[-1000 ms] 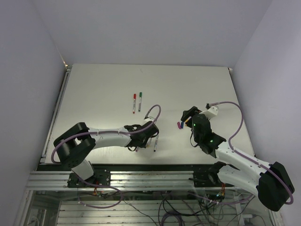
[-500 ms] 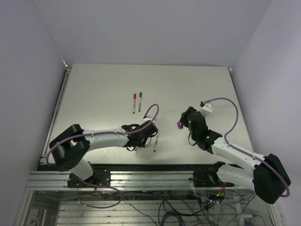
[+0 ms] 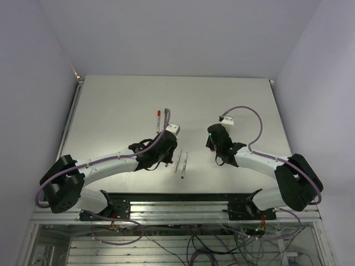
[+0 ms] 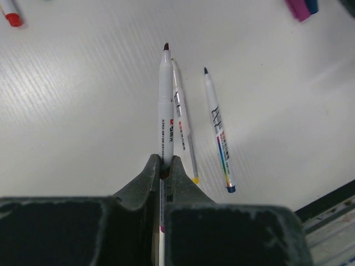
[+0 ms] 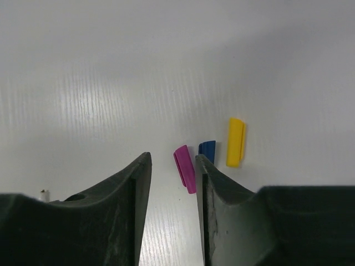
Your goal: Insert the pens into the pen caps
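My left gripper (image 4: 165,160) is shut on a silvery pen (image 4: 166,105) with a magenta rear end and a dark tip, held above the table. Two more pens lie beside it: an orange-ended one (image 4: 183,119) and a blue-ended one (image 4: 218,130); both also show in the top view (image 3: 178,161) (image 3: 184,163). My right gripper (image 5: 172,158) is open and low over the caps. The magenta cap (image 5: 184,168) lies between its fingers, close to the right finger. The blue cap (image 5: 207,149) and the yellow cap (image 5: 235,142) lie just right of it.
Two capped pens, red (image 3: 158,119) and green (image 3: 165,117), lie side by side further back, partly behind my left arm. The red pen's rear end shows at the corner of the left wrist view (image 4: 11,14). The table's front edge (image 3: 177,193) is close.
My left gripper has taken the magenta pen off the table and swung back with it. My right gripper has moved left and further back, down over the caps.
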Motion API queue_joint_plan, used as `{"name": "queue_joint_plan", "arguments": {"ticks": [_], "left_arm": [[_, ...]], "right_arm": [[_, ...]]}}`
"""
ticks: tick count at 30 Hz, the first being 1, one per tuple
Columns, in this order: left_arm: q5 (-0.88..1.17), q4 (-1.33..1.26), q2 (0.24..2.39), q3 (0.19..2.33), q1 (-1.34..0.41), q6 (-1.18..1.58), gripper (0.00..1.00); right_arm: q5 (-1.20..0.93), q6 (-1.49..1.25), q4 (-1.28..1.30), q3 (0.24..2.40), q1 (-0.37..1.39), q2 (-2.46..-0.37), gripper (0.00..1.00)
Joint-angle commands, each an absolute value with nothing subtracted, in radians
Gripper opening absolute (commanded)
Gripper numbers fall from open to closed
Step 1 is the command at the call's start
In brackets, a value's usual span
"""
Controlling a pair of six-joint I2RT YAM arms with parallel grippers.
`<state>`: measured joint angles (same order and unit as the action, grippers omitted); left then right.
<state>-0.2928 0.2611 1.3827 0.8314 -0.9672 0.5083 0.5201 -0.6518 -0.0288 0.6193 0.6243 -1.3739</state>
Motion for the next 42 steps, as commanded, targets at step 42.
{"name": "queue_joint_plan", "arguments": {"ticks": [42], "left_arm": [[-0.007, 0.138, 1.385, 0.826, -0.886, 0.471, 0.07]], "right_arm": [[0.330, -0.648, 0.027, 0.669, 0.563, -1.570, 0.20]]}}
